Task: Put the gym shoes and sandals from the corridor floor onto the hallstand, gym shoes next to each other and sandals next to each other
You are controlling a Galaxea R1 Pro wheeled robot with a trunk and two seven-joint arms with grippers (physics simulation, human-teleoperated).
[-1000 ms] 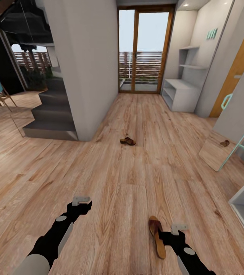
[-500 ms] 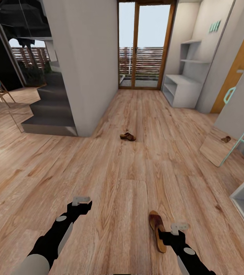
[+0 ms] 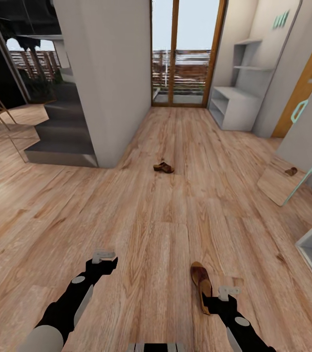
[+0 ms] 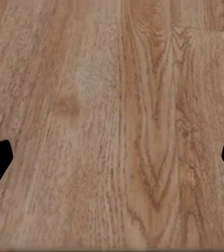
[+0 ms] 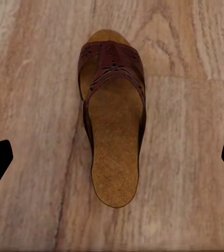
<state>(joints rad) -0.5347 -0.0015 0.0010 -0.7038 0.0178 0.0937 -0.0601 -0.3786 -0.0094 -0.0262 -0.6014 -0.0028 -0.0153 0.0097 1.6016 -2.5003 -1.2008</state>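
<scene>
Right gripper [image 3: 228, 292] is hanging wide apart over the near sandal [image 5: 112, 113] lying flat on the corridor floor [image 3: 156, 215]. Left gripper [image 3: 103, 254], fingers spread, is hovering above bare planks. Far sandal [image 3: 163, 167] mid-corridor; hallstand [image 3: 234, 107] far right, open floor between.

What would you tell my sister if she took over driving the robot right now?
Left gripper: open, empty, over bare floor.
Right gripper: open, empty, hovering above one sandal lying flat on the floor.
Second sandal lies farther up the corridor, also on the floor.
Rack stands at the far end, right side, with nothing on it that I can make out.
Done: nothing placed yet.
Left: both sandals, then find the gym shoes.
</scene>
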